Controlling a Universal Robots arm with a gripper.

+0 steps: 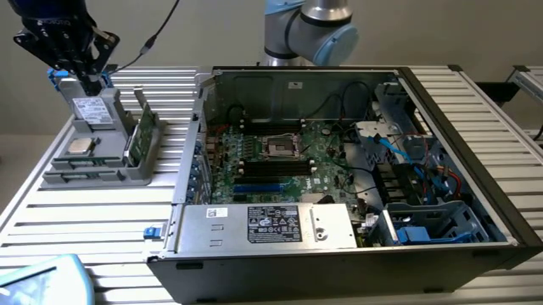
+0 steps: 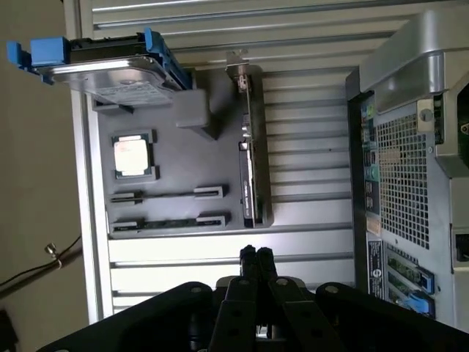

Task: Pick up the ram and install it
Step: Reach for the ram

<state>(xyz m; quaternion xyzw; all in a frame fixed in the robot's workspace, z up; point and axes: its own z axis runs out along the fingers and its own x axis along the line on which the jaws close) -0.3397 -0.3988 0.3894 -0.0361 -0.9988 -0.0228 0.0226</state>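
The ram (image 2: 170, 222) is a thin dark stick standing on edge in a slot of the grey parts tray (image 2: 183, 132), near the tray's edge. In the exterior view the tray (image 1: 136, 171) sits on the left of the table. My gripper (image 2: 256, 254) is shut with its fingers pressed together and nothing between them. It hangs above the ribbed table just off the tray's edge, a short way from the ram. The exterior view has the gripper (image 1: 89, 81) high at the upper left, over the tray's far end.
The tray also holds a silver processor chip (image 2: 134, 156), a hard drive in a blue frame (image 2: 117, 70) and an upright green card (image 1: 145, 130). An open computer case (image 1: 339, 184) fills the exterior view's right, with black memory slots (image 1: 276, 169) on its motherboard.
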